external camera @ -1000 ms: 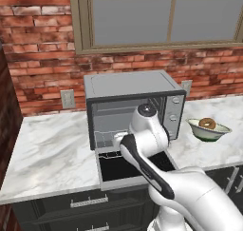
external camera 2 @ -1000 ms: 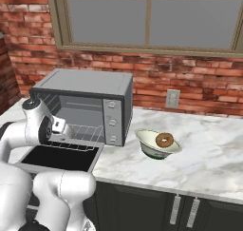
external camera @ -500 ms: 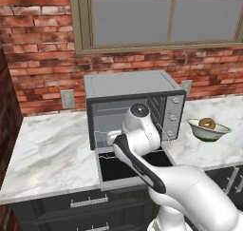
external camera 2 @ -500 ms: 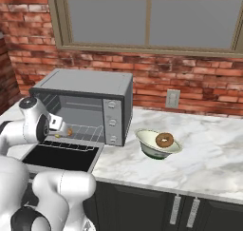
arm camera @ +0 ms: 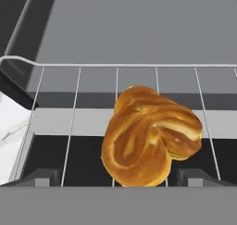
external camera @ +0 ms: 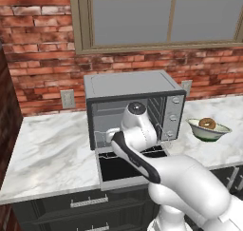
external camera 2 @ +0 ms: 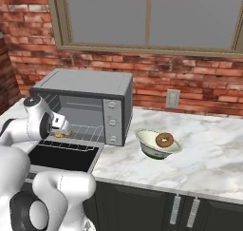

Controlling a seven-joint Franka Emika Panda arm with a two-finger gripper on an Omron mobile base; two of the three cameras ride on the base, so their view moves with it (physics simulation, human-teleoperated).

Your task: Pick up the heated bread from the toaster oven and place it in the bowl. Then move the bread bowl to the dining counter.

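donut [external camera 2: 164, 140] in bowl [external camera 2: 151, 150], beside toaster oven [external camera 2: 95, 85]

bread [arm camera: 150, 136] on oven rack [arm camera: 74, 103], bowl [external camera 2: 157, 146] right

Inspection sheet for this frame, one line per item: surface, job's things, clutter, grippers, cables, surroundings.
Surface: white grey-veined marble counter over dark cabinets.
Job's things: golden twisted bread lies on the wire rack of the silver-grey toaster oven, its door dropped open; the greenish-grey bowl stands to the oven's right.
Clutter: brown ring donut in the bowl.
Grippers: gripper open, fingers either side of the bread.
Cables: nothing seen.
Surroundings: brick wall, window, wall outlet.
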